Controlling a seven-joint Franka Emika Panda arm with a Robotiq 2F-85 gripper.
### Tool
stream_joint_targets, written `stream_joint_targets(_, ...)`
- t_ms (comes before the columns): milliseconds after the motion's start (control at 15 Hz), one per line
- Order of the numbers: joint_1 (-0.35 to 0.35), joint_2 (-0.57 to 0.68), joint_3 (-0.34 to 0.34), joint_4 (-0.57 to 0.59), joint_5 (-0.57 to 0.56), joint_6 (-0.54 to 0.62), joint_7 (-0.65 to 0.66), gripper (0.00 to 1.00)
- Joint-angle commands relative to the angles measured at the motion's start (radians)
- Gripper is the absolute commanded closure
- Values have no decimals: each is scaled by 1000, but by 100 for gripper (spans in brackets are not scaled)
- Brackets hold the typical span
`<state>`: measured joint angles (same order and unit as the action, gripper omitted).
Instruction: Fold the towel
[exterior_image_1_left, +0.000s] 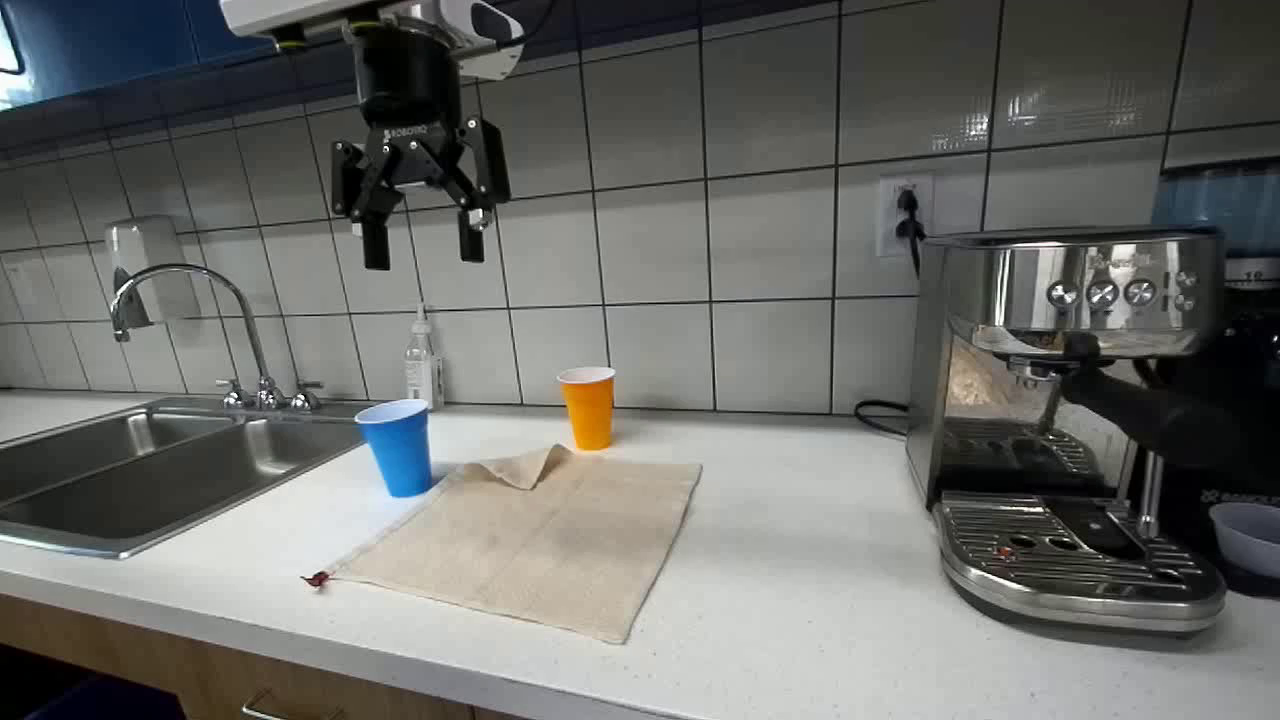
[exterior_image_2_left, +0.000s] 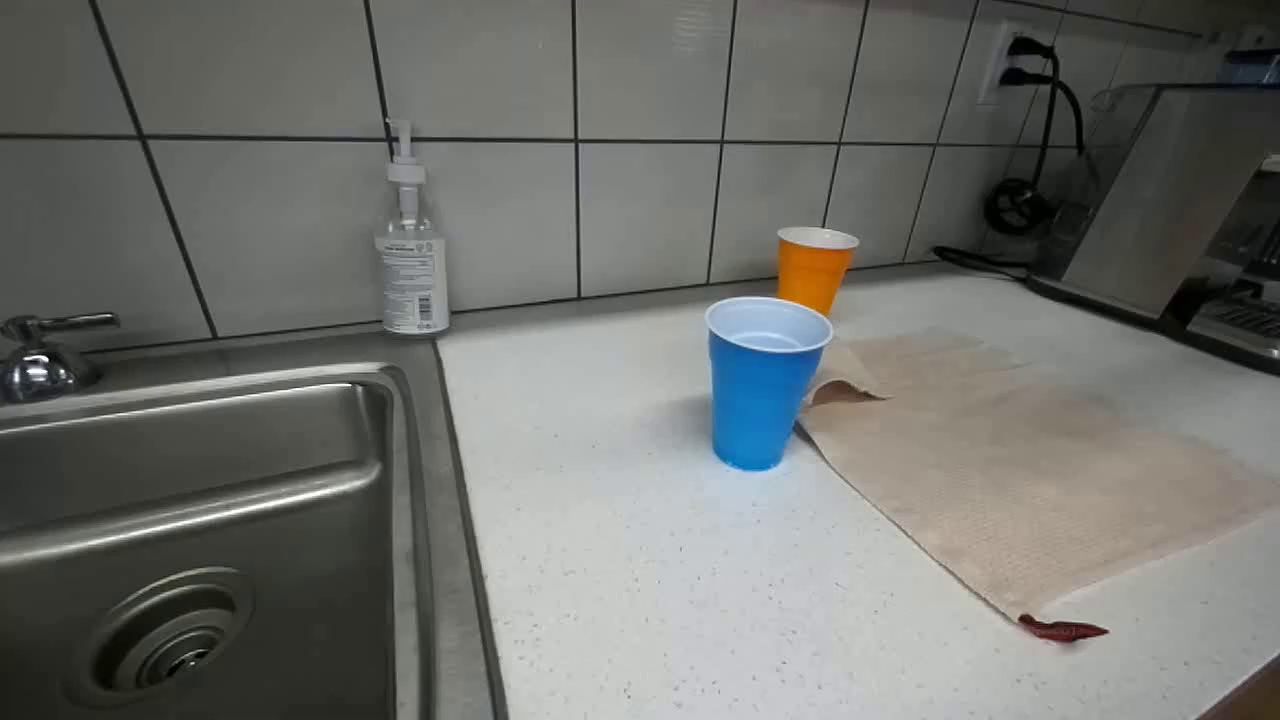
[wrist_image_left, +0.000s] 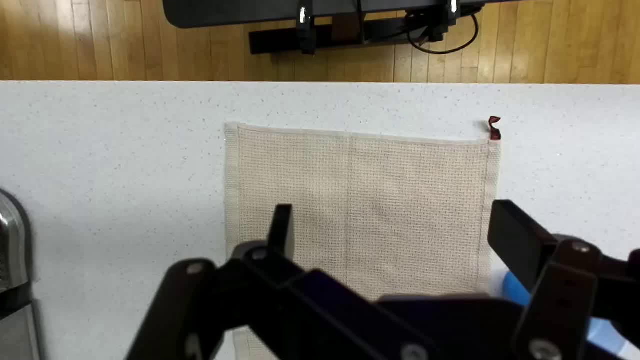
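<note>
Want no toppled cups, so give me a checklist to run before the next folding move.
1. Tool open and empty: ok.
2. Blue cup upright: ok.
3. Orange cup upright: ok.
4. Orange cup clear of the towel: cannot tell; it stands right by the edge.
5. Towel lying fully flat: not ok; a flap near the cups is turned up.

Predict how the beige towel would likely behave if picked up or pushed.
The towel would probably sag when lifted: part of it curls up softly near the blue cup. Pushed, it would likely bunch up, since it looks thin and lies mostly flat. Its coarse weave, seen in the wrist view, suggests little slipping.
</note>
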<state>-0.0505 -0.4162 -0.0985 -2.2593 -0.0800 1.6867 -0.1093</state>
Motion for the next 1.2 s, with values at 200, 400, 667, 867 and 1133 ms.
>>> stream_joint_targets(200,-4,1,4,2,2,-2,-1,0)
stream_joint_targets(400,-4,1,4,2,2,-2,-1,0)
stream_joint_targets(667,-5,25,-6,4,-12,22,-30,0)
stream_joint_targets(867,-1,76,-21,16,-25,70,-101,0)
stream_joint_targets(1133,-4,143,-40,12,-66,180,-221,0)
